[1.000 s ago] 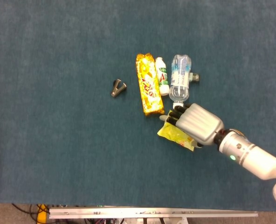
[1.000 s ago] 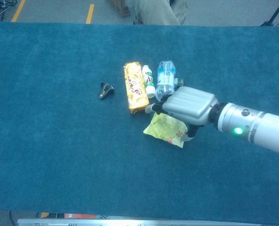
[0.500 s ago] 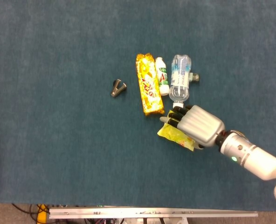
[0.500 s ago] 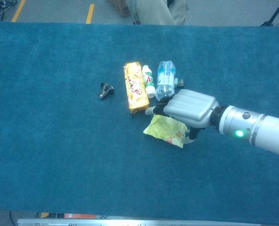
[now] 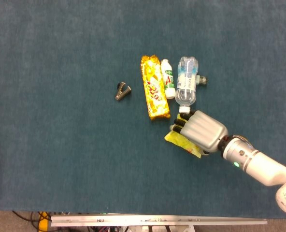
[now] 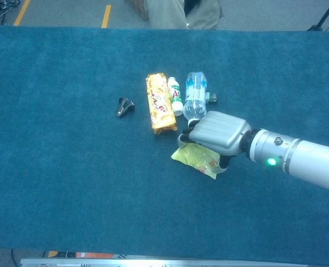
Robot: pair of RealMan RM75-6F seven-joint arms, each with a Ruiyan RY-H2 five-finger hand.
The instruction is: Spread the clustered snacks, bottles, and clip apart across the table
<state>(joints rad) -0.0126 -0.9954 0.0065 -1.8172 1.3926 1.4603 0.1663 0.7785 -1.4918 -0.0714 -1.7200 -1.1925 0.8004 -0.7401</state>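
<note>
A wide table covered in dark teal carpet [image 5: 46, 159] fills the room's working area, and only the robot's right arm reaches over it, coming in from the near right. The right hand [image 5: 201, 129], silver-backed with dark fingers, lies palm down on a small yellow snack packet [image 5: 180, 141], its fingers curled over the packet's far edge; whether they truly grasp the packet or only press on it cannot be told, since the palm hides the contact. The packet lies flat on the carpet, its near left corner sticking out from under the hand. Just beyond the fingertips, on the far side, sits the rest of the cluster. A long gold-wrapped snack bar [image 5: 154, 94] lies lengthwise, running near to far. Touching its right side is a small white bottle [image 5: 168, 85] with a green label, also lying down. Right beside that is a clear water bottle [image 5: 186, 86] on its side, cap end toward the hand and very close to the fingers. A small dark object [image 5: 202, 79] rests against the water bottle's right side, too small to identify. Well to the left of the bar, apart from everything, lies a dark metal clip [image 5: 122, 91]. The left hand appears in neither view.
</note>
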